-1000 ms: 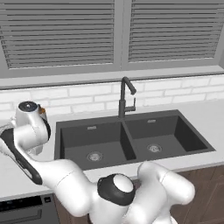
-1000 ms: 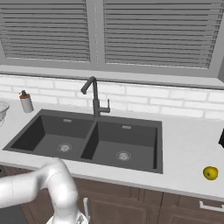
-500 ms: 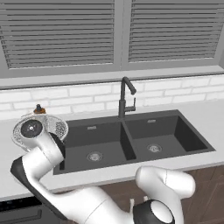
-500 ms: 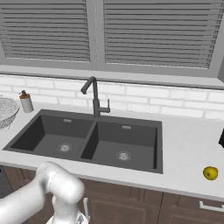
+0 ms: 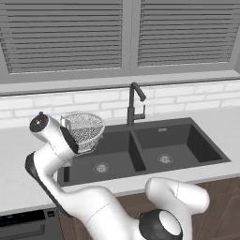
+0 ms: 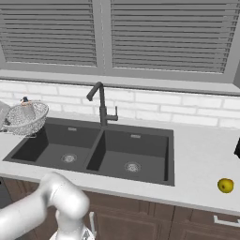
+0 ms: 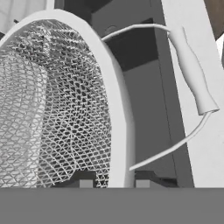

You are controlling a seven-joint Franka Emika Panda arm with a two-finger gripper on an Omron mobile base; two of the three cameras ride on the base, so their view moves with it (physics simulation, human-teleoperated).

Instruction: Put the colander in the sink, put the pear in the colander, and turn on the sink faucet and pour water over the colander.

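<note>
Presently the gripper (image 7: 113, 183) is closed on the rim of the colander (image 5: 83, 128), one dark fingertip on each side of the thin rim in the hand view, holding the mesh bowl in the air over the left end of the sink (image 5: 140, 147), tilted, its looped wire handle (image 7: 190, 72) sticking out to the side. In the right base view the colander (image 6: 25, 117) hangs above the left basin's outer corner, left of the sink faucet (image 6: 100, 103). The pear (image 6: 225, 185) sits on the counter (image 6: 201, 159) well to the right of the sink (image 6: 98, 150).
</note>
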